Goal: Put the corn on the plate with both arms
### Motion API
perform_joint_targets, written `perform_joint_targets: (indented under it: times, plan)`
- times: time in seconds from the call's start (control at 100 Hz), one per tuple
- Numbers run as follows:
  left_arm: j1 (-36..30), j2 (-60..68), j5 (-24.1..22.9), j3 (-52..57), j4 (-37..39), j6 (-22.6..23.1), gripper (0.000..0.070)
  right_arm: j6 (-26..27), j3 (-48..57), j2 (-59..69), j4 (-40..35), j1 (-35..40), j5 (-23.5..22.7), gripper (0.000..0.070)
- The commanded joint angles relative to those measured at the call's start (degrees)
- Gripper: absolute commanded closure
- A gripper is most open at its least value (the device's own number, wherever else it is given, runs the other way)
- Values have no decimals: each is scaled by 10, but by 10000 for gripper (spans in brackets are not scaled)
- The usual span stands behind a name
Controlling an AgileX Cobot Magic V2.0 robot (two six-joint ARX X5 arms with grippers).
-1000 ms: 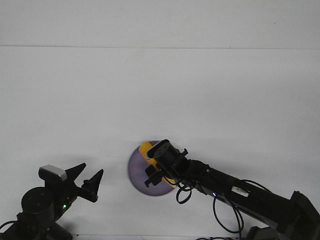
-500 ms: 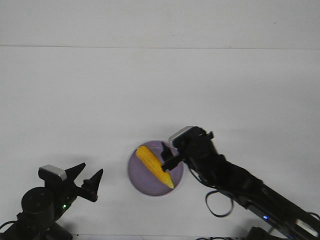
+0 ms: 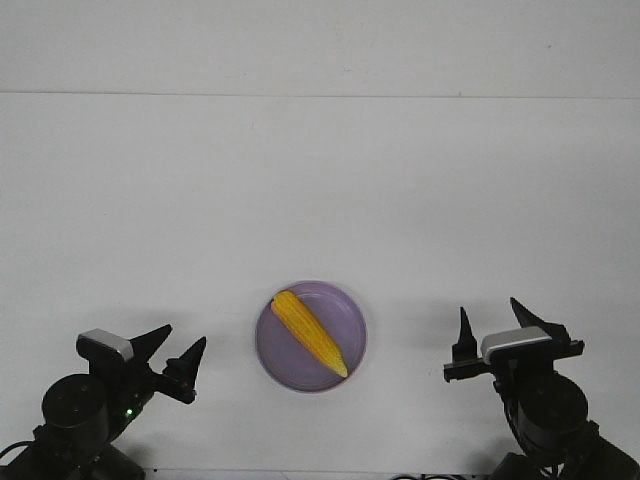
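Going left to right: the left gripper point(image 3: 170, 351) is parked down in the near-left corner of the white table point(image 3: 320, 200), exactly where it sat in both earlier frames, so it hasn't budged at all. Its two pointed black fingers are spread apart in a V with nothing between them, and the little grey-white block sits on its left side, with a green light glowing on the arm body below. In the middle of the near half of the table there's the lavender plate point(image 3: 345, 305), same spot as before, and the corn point(image 3: 308, 332) is lying on it now, diagonal, fat end toward the far-left of the plate and pointed tip toward the near-right rim. It looks like it's in about the same pose as half a second ago, just fully visible since nothing is covering it anymore. That's the big change: a second ago the right arm was stretched over the plate with the cob half hidden under it, half a second ago it was lifting off just beside the corn, and now the right gripper point(image 3: 492, 328) has pulled all the way back to the near-right corner, well apart from the plate. Its fingers point up and stand wide apart, holding nothing, with the grey-white block showing just below them.
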Motion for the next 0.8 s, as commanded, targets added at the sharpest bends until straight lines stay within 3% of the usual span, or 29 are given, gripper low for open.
perform_joint_targets:
  times: [0.0, 0.04, 0.05, 0.06, 0.79]
  plan:
    - [-3, 2, -2, 7, 7, 11, 491, 4, -17, -26, 5, 4, -2, 392]
    - [-3, 2, -2, 7, 7, 11, 700, 4, -27, -41, 5, 4, -12, 616]
    - [-3, 2, -2, 7, 7, 11, 700, 4, -28, -44, 5, 4, -14, 680]
    - [-3, 2, -3, 7, 7, 11, 700, 4, -30, -47, 4, 4, -18, 700]
    - [-3, 1, -6, 7, 15, 13, 686, 2, -31, -57, 15, 4, -24, 684]
